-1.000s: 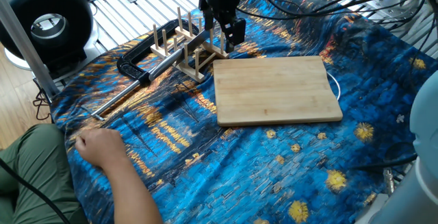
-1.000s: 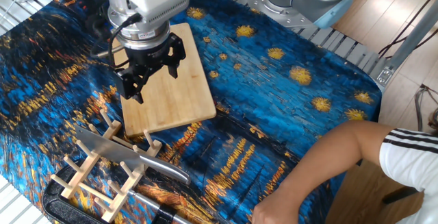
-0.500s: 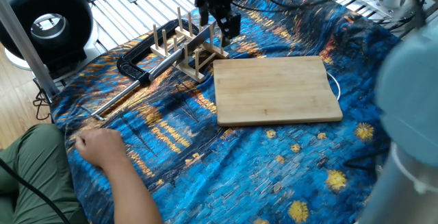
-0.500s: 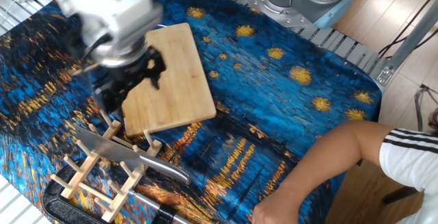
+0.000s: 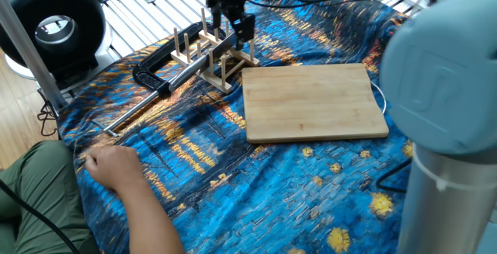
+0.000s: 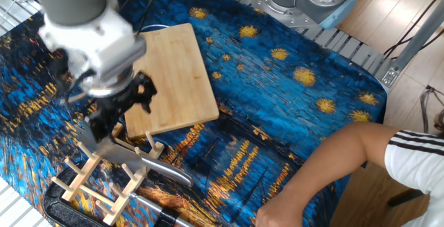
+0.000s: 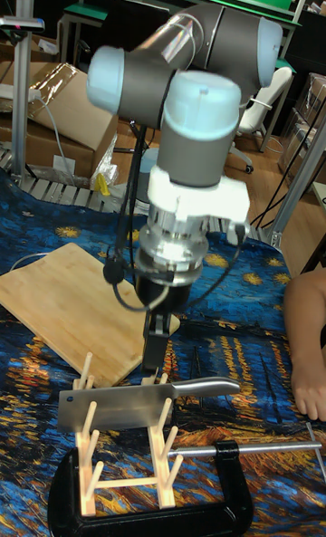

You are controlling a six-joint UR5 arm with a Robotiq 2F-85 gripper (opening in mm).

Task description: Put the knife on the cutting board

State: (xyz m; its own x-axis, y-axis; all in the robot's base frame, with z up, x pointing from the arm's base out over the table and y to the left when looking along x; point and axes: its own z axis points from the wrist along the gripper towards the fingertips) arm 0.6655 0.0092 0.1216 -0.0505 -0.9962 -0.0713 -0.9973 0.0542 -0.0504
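Note:
The knife [image 6: 105,148] is a silver cleaver standing on edge in a small wooden peg rack [image 6: 91,180], with its steel handle [image 7: 205,385] sticking out to one side. My gripper [image 6: 121,112] hangs open just above the blade, nothing between its fingers; it also shows in the first fixed view, gripper [image 5: 231,32] over the knife [image 5: 222,47]. In the tall view the gripper [image 7: 158,342] comes down close over the knife [image 7: 113,407]. The bamboo cutting board [image 5: 314,102] lies flat and bare beside the rack, cutting board [image 6: 175,81].
A black clamp [image 5: 154,76] with a long metal bar lies beside the rack [image 5: 203,52]. A person's hand [image 5: 113,165] rests on the cloth near the table's edge, the forearm [image 6: 326,164] reaching in. Cables run behind the board.
My gripper has moved off the board's edge, over to the rack and lower, and now stands just above the knife blade. Knife, board and hand have not moved.

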